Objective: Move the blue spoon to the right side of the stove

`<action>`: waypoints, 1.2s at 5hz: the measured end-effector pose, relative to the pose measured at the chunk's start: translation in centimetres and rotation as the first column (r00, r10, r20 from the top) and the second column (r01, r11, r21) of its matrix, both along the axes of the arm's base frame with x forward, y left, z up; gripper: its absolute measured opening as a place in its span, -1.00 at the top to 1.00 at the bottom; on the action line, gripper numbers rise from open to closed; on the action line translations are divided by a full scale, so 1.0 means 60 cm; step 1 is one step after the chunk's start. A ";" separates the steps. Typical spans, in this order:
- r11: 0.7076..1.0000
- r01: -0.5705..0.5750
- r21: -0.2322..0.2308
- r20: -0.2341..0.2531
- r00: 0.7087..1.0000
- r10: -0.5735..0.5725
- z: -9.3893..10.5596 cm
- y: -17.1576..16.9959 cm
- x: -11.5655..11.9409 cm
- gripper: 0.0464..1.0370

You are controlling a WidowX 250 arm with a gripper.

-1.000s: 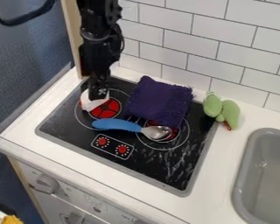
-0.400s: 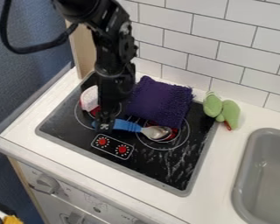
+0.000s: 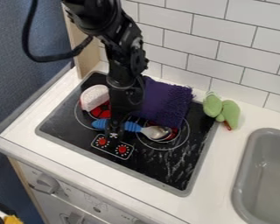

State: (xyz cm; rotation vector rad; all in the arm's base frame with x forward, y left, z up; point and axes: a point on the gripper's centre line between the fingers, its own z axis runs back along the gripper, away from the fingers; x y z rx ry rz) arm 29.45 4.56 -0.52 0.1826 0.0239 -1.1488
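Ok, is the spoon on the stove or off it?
On: the spoon lies across the black stove, its metal bowl over a burner ring, the pincer in front of its blue handle.

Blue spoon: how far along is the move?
Done: pincer is at the handle of the blue spoon. In hand: nothing yet; the pincer is still open. Left: grasp, shift and release; the spoon lies across mid-stove.
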 end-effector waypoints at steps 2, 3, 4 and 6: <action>1.000 0.004 -0.011 0.018 1.000 -0.004 -0.013 -0.004 0.004 -0.25; 1.000 -0.008 -0.021 0.026 1.000 0.008 -0.013 -0.005 0.004 0.24; 1.000 -0.021 -0.024 0.017 1.000 0.021 -0.010 -0.006 -0.002 0.26; 0.998 -0.067 -0.018 0.045 0.997 0.068 0.052 -0.029 -0.030 0.26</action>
